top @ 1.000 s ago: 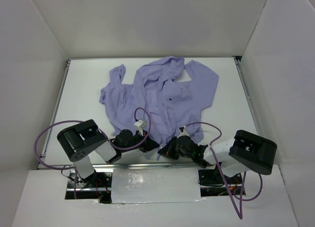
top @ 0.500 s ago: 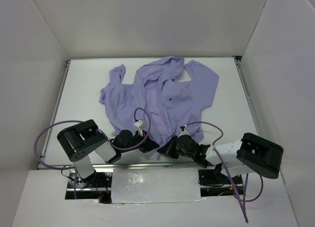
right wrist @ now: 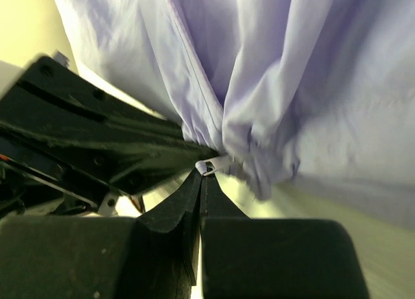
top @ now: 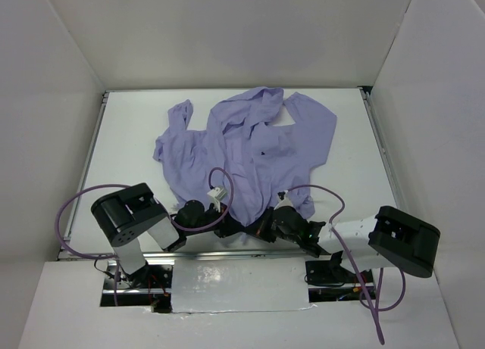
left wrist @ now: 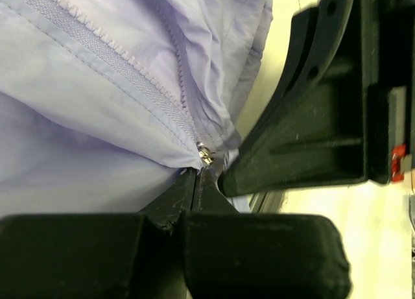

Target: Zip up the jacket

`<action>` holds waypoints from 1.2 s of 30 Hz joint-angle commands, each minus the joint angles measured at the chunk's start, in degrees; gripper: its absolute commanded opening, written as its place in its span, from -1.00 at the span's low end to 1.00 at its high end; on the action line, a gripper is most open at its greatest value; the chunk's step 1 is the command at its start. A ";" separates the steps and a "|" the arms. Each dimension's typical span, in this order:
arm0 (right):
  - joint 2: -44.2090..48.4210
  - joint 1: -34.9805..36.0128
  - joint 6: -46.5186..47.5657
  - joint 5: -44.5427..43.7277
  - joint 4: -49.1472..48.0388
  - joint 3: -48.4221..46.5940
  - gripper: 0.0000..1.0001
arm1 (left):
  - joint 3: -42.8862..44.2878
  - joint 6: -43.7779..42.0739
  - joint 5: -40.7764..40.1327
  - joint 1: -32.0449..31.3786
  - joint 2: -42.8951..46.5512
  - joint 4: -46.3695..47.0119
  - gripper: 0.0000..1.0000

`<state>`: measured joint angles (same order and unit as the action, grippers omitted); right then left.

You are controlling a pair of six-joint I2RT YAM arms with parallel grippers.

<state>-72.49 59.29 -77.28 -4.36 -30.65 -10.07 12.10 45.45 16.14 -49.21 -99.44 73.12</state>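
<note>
1. Holding the left pincer [left wrist: 198,176] pressed together on the lower hem of the jacket [top: 250,148], just under the bottom end of the zipper teeth.
2. Pinching the small silver zipper tab [right wrist: 211,164] with the right pincer [right wrist: 202,176], fingers closed tight on it.
3. Lying spread over the middle of the table [top: 129,137], hood toward the far edge, hem reaching the near edge, beside both pincers.

arms [top: 125,216]: black and white | cables [top: 64,210]: purple | gripper fingers [right wrist: 175,211]: matte black wedges
</note>
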 commanded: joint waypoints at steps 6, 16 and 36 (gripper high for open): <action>-1.25 -4.70 4.59 -0.56 -0.45 -2.24 -1.00 | 0.82 -0.19 3.02 0.17 -1.55 10.28 -1.00; -2.83 -7.95 4.94 4.00 -5.20 -0.14 -1.00 | 1.00 -0.27 4.16 0.08 -2.08 11.43 -1.00; -6.35 -14.11 0.19 10.86 -14.78 1.54 -1.00 | -0.06 -0.19 6.18 -0.01 -2.87 15.38 -1.00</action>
<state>-79.96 46.76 -76.82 7.68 -41.30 -8.82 12.53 45.45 18.74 -48.99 -101.19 74.30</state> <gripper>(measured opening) 0.008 0.042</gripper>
